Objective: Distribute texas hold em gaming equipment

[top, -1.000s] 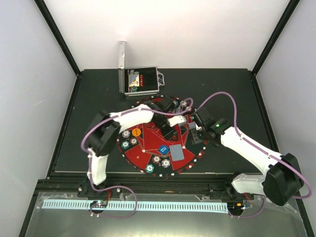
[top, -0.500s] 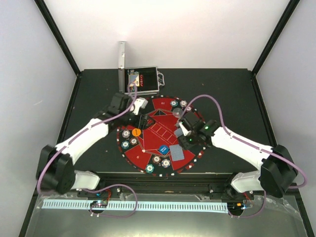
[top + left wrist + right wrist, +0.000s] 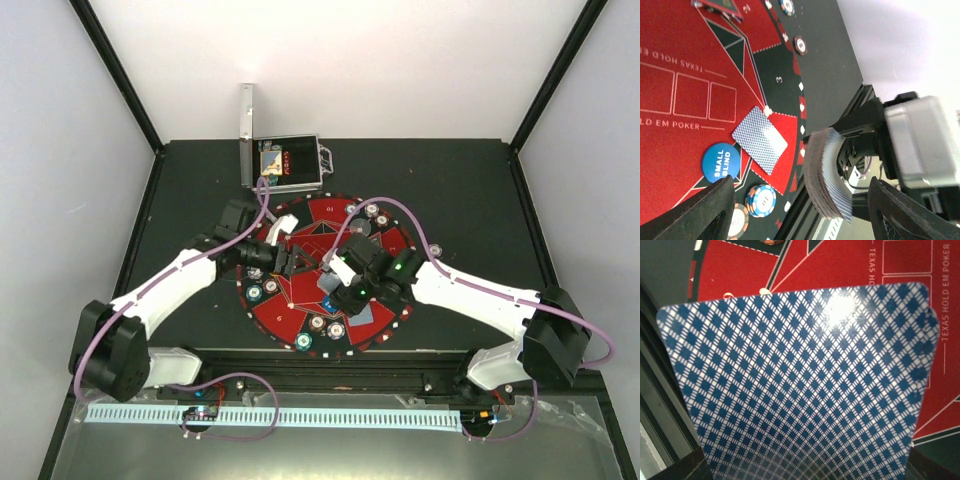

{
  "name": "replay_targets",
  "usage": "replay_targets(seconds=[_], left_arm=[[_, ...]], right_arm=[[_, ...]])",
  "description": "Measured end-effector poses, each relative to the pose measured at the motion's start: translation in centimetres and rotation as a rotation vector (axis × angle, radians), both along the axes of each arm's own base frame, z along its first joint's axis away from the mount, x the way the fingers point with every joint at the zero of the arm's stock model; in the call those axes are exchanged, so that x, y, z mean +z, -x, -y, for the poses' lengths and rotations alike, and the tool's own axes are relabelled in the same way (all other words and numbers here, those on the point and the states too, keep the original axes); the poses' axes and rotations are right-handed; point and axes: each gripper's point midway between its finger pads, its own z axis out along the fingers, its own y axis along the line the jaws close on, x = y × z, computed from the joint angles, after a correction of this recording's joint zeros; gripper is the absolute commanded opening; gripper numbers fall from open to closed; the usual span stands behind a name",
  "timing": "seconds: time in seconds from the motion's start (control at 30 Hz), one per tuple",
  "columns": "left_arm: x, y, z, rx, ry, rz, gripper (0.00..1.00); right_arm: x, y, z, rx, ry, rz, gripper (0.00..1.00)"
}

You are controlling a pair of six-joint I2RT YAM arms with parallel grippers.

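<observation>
At the far left, the left gripper [image 3: 290,263] hovers over the left side of the round mat [image 3: 283,312]. Its jaws are spread wide with the edge of the deck between them, ready, I'd guess, to take a card. Behind it, the silver case [image 3: 285,163] stands open at the back of the table. Teal and whitish chips [image 3: 254,293] sit along the mat's left rim, seemingly laid out by seat. Nearer the middle, a single card [image 3: 760,146] lies face down just beside the blue small-blind disc [image 3: 720,163]. To the right, the right gripper [image 3: 342,287] is clamped on the deck of cards [image 3: 805,380]. It holds the deck up off the felt, edge toward the other arm, presumably so single cards can be drawn off.
</observation>
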Motion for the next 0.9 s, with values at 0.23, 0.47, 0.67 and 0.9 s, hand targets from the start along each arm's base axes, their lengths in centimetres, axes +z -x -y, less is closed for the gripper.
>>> replay_targets(seconds=[0.23, 0.47, 0.67, 0.9], left_arm=[[-2.3, 0.7, 1.3, -0.048, 0.009, -0.116, 0.75], [-4.0, 1.5, 2.9, -0.106, -0.012, -0.176, 0.74], [-3.9, 1.6, 3.8, -0.142, -0.023, -0.164, 0.73], [-4.3, 2.2, 3.4, -0.165, -0.048, -0.168, 0.72]], right_arm=[[0.4, 0.8, -0.9, 0.036, -0.019, -0.002, 0.6], [0.4, 1.2, -1.1, 0.05, -0.019, -0.002, 0.6], [0.4, 1.3, -1.1, 0.051, -0.019, -0.002, 0.6], [0.4, 1.2, -1.1, 0.05, -0.018, 0.0, 0.6]])
